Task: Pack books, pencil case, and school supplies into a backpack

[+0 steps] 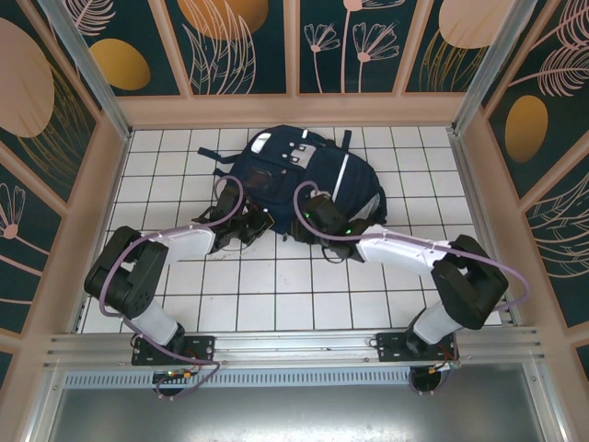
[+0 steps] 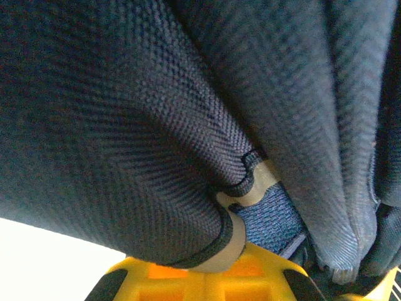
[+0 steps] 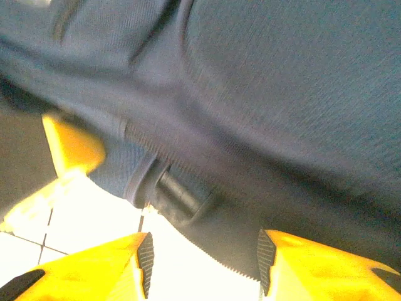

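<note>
Toward the far middle of the white tiled surface (image 1: 276, 295) lay the backpack (image 1: 299, 175), flat, w/ both arms reaching to its near edge. Left tool (image 1: 247, 224) sat at the bag's near-left part, clenched on a fold of navy fabric; a tan-bound hem ran right down against its yellow body. Right tool (image 3: 203, 251) was at the near edge, approx centre-right, released: pads (image 3: 145, 254) stood apart w/ bright surface showing btwn them. The bag's dark edge hung just beyond the tips, ungripped.
</note>
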You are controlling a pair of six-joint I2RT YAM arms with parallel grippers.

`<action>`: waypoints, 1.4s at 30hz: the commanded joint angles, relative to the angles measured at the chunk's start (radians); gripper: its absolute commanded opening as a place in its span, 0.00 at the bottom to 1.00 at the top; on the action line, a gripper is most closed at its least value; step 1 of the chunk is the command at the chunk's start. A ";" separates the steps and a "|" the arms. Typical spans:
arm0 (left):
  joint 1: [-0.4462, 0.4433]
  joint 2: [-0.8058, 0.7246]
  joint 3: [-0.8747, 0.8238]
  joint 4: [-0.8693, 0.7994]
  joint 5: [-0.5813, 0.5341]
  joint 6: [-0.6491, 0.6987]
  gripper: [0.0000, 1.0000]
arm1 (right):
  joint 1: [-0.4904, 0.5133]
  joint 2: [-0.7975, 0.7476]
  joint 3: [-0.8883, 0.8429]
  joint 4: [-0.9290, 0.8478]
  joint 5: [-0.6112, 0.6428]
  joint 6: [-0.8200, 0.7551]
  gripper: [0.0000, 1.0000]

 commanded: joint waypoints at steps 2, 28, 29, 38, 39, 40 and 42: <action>-0.009 0.010 0.038 0.083 0.029 -0.005 0.00 | 0.066 0.089 -0.025 0.106 0.080 0.101 0.48; -0.008 0.007 0.039 0.029 0.003 -0.001 0.00 | 0.145 0.384 0.170 0.121 0.341 0.123 0.00; -0.007 0.007 0.042 0.022 -0.002 0.002 0.00 | 0.145 0.371 0.161 0.113 0.346 0.127 0.00; 0.038 -0.012 0.048 -0.059 -0.081 0.042 0.00 | 0.120 0.231 0.047 -0.013 0.339 0.166 0.00; 0.054 -0.019 0.038 -0.057 -0.080 0.041 0.00 | 0.112 0.212 0.029 -0.027 0.343 0.172 0.00; 0.069 -0.026 0.026 -0.058 -0.079 0.042 0.00 | 0.105 0.192 0.010 -0.038 0.344 0.175 0.00; 0.100 -0.042 0.009 -0.059 -0.076 0.048 0.00 | 0.085 0.152 -0.028 -0.055 0.343 0.181 0.00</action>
